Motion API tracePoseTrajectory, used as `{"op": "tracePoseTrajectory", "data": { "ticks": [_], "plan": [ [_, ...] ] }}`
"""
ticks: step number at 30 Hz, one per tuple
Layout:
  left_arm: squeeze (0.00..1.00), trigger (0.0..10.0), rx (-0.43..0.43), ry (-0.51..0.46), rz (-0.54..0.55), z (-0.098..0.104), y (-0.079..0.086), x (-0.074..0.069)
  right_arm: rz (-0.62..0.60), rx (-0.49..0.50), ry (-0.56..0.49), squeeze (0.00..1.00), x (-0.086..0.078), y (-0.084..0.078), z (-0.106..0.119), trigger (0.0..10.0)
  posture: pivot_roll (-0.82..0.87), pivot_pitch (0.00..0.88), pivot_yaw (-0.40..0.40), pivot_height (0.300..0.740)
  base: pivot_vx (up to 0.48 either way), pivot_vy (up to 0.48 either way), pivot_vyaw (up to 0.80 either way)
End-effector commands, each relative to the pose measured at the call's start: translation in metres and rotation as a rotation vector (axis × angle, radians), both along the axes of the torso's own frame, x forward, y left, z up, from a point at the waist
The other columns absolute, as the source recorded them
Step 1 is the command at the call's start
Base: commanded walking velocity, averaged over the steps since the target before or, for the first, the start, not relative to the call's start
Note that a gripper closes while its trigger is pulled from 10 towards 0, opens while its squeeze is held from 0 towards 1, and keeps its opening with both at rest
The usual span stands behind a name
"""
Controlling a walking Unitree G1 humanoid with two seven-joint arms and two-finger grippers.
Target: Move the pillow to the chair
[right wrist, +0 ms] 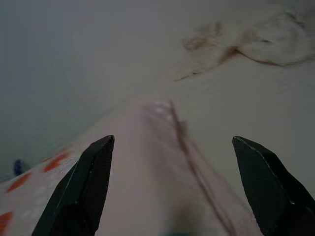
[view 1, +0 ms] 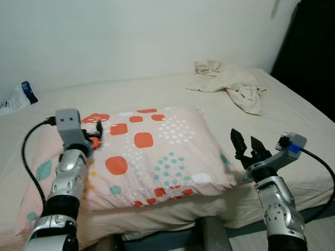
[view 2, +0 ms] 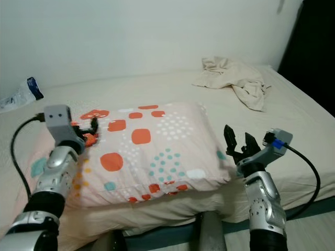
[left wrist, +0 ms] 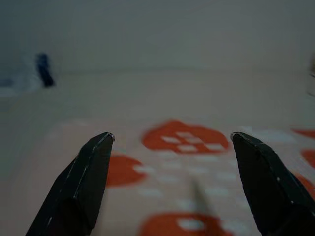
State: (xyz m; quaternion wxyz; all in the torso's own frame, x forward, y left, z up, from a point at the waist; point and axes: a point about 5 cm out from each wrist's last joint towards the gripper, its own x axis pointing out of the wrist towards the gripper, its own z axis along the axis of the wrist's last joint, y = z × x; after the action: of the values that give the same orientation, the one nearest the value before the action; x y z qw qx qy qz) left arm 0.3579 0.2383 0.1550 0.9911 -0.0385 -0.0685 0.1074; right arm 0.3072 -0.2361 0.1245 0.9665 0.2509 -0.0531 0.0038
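Peach cotton pillow w/ orange squares and teal dots (view 1: 157,157) lies flat on a beige bed (view 1: 293,110), near its front edge, right in front of me. Its long axis runs left-to-right across my view, so the short ends face my two arms. My left gripper (view 1: 95,132) sits over the pillow's left end, touching or just above the fabric, can't tell which; the left wrist view shows its fingers (left wrist: 83,182) spread apart w/ nothing between them. My right gripper (view 1: 250,147) hovers just beside the pillow's right end, fingers also apart and empty, the side seam running straight ahead between them in the right wrist view. Both arms are about equally near, one per end, so I judge a two-arm pinch at the ends suits. A crumpled cream cloth (view 1: 230,81) lies well apart toward the far right. No chair visible.
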Motion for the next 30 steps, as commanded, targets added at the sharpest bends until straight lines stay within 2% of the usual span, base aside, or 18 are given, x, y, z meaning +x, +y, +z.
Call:
{"op": "tracePoseTrajectory", "data": {
  "ticks": [1,3,4,5,6,7,9,10,11,16,21,24,30],
  "plan": [
    [1.00,10.0,0.018,0.018,0.047,-0.002,0.014,-0.003,-0.042,0.023,0.042,1.00,0.001,-0.004,-0.010,10.0,-0.16,0.095,0.087,0.546,0.000,0.000,0.00],
    [1.00,10.0,0.024,0.024,0.059,-0.003,0.018,-0.005,-0.072,0.031,0.085,1.00,0.004,-0.008,-0.019,10.0,-0.15,0.104,0.088,0.546,0.000,0.000,0.00],
    [1.00,10.0,0.026,0.028,0.059,-0.004,0.019,-0.007,-0.068,0.030,0.101,0.48,0.006,-0.009,-0.022,10.0,-0.14,0.112,0.089,0.546,0.000,0.000,0.00],
    [1.00,10.0,0.027,0.030,0.056,-0.006,0.020,-0.009,-0.060,0.030,0.113,0.15,0.009,-0.008,-0.025,10.0,-0.14,0.115,0.089,0.546,0.000,0.000,0.00],
    [1.00,10.0,0.029,0.031,0.053,-0.007,0.020,-0.011,-0.045,0.036,0.116,0.00,0.012,-0.007,-0.026,10.0,-0.13,0.122,0.087,0.546,0.000,0.000,0.00],
    [0.88,10.0,0.030,0.030,0.049,-0.007,0.020,-0.013,-0.030,0.038,0.117,0.00,0.015,-0.005,-0.026,10.0,-0.12,0.129,0.086,0.546,0.000,0.000,0.00],
    [0.88,10.0,0.030,0.028,0.047,-0.007,0.020,-0.015,-0.021,0.039,0.116,0.00,0.017,-0.004,-0.025,10.0,-0.12,0.129,0.086,0.546,0.000,0.000,0.00],
    [0.24,10.0,0.034,0.027,0.045,-0.007,0.021,-0.017,-0.006,0.037,0.113,0.00,0.020,-0.002,-0.024,10.0,-0.11,0.141,0.084,0.546,0.000,0.000,0.00],
    [0.00,10.0,0.036,0.025,0.045,-0.007,0.022,-0.020,0.010,0.042,0.102,0.00,0.023,0.000,-0.023,10.0,-0.09,0.151,0.085,0.546,0.000,0.000,0.00],
    [0.00,10.0,0.048,0.029,0.041,-0.006,0.026,-0.029,0.078,0.074,0.089,0.00,0.033,0.009,-0.022,10.0,-0.07,0.181,0.084,0.546,0.000,0.000,0.00],
    [0.00,10.0,0.056,0.032,0.034,-0.003,0.030,-0.038,0.140,0.110,0.124,0.00,0.039,0.020,-0.030,10.0,-0.04,0.212,0.085,0.546,0.000,0.000,0.00],
    [0.00,10.0,0.056,0.035,0.015,-0.001,0.028,-0.042,0.197,0.140,0.138,0.00,0.043,0.033,-0.032,10.0,-0.04,0.225,0.085,0.546,0.000,0.000,0.00],
    [0.00,10.0,0.070,0.062,0.004,-0.002,0.029,-0.048,0.391,0.172,0.118,0.00,0.050,0.078,-0.028,10.0,-0.04,0.253,0.088,0.546,0.000,0.000,0.00]
  ]
}}
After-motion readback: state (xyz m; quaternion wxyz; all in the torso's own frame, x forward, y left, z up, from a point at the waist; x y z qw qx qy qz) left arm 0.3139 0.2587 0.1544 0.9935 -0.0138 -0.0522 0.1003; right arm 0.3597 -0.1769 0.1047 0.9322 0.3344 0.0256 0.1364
